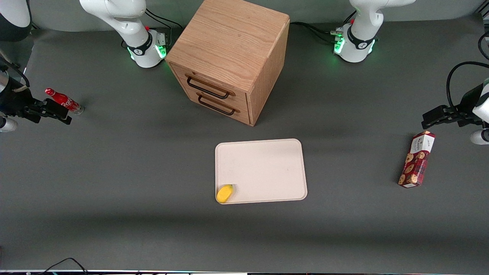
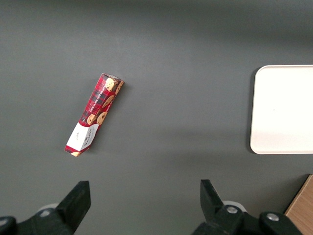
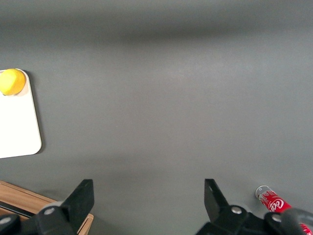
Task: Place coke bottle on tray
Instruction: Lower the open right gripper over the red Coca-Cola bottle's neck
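The coke bottle (image 1: pixel 63 101) is small and red with a white script logo. It lies on its side on the grey table at the working arm's end, well away from the tray. Its clear base and red body show in the right wrist view (image 3: pixel 273 199). My right gripper (image 1: pixel 60 113) hangs close beside the bottle, slightly nearer the front camera. It is open (image 3: pixel 149 196) with only bare table between its fingers. The cream-white tray (image 1: pixel 267 164) lies in the middle of the table, in front of the cabinet, and shows in the right wrist view (image 3: pixel 17 122).
A yellow lemon-like object (image 1: pixel 224 193) sits on the tray's corner nearest the front camera. The wooden drawer cabinet (image 1: pixel 229 57) stands farther back. A red-and-white cookie box (image 1: pixel 417 159) lies toward the parked arm's end.
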Tool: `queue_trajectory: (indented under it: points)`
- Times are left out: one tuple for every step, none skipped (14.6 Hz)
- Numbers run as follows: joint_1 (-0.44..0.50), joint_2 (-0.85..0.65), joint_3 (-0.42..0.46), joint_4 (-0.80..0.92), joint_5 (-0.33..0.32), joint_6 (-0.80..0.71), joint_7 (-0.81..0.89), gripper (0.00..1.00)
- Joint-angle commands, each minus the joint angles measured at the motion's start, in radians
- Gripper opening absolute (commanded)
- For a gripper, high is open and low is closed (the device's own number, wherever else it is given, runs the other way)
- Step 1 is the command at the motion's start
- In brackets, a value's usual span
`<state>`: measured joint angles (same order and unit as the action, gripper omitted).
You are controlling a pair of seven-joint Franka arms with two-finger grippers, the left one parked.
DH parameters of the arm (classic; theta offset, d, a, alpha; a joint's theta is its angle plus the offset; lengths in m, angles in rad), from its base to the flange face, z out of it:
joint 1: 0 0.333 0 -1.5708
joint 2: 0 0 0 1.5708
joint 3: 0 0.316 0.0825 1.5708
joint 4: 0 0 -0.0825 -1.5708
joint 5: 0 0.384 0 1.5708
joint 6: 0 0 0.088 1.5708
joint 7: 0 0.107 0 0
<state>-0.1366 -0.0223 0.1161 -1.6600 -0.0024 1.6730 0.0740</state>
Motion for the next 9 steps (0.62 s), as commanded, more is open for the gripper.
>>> queue_trajectory:
  points:
    - [0.017,-0.013,-0.016,-0.014,0.019,0.014,0.010,1.00]
    - [0.017,-0.010,-0.016,-0.015,0.019,0.014,0.010,1.00]
    - [0.015,0.004,-0.018,-0.015,0.018,0.013,0.010,1.00]
    - [0.011,0.013,-0.019,-0.027,0.004,0.008,0.012,1.00]
    - [0.002,0.013,-0.035,-0.065,-0.001,0.010,0.006,1.00]
    - [0.002,0.010,-0.062,-0.108,-0.028,0.011,-0.005,1.00]
    - [0.000,0.008,-0.082,-0.147,-0.075,0.013,-0.028,1.00]
    - [-0.001,0.007,-0.101,-0.179,-0.097,0.017,-0.075,1.00]
    - [-0.006,-0.001,-0.136,-0.207,-0.099,0.031,-0.120,1.00]
